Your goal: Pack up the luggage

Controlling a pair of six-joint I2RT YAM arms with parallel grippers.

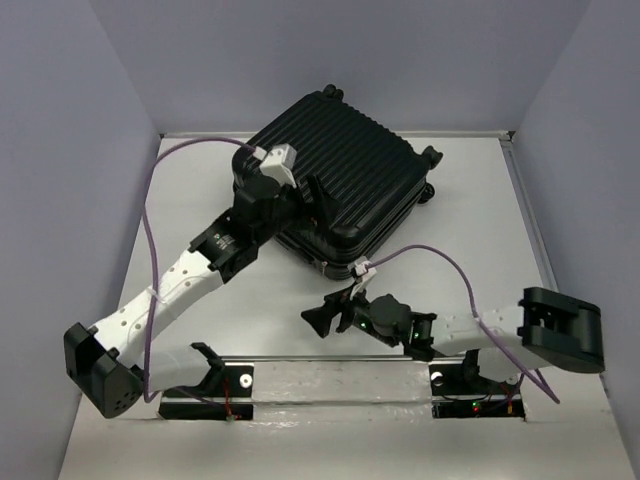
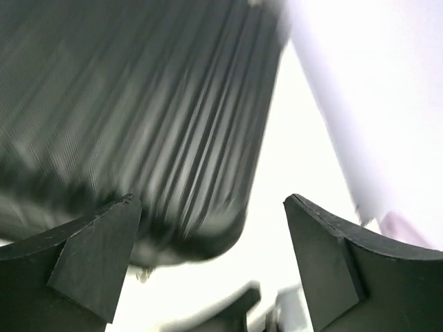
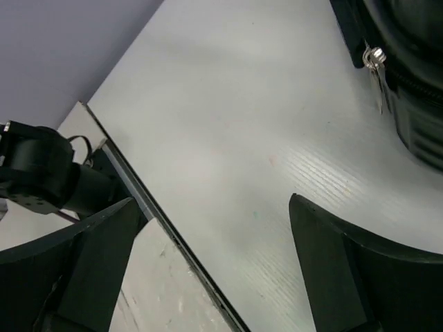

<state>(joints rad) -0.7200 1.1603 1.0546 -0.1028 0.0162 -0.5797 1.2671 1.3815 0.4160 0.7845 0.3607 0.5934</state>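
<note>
Directly beneath the left gripper (image 2: 209, 200) lies the luggage (image 1: 350, 170), flat on the surface (image 1: 470, 230) with its ribbed shell up and its lid down. That gripper's fingers are spread wide with nothing between them, hanging over the shell near its rounded edge; this wrist view is blurred, so I cannot tell whether they touch it. Ahead of the right gripper (image 3: 212, 202) and off to its right sits a corner of the luggage, where a silver zipper pull (image 3: 377, 62) hangs at the seam. The right gripper is also spread and empty, low over bare surface and apart from the shell. Packing looks close to finished, since the lid appears shut. What seems left is any remaining zipper run, which these views do not fully show.
</note>
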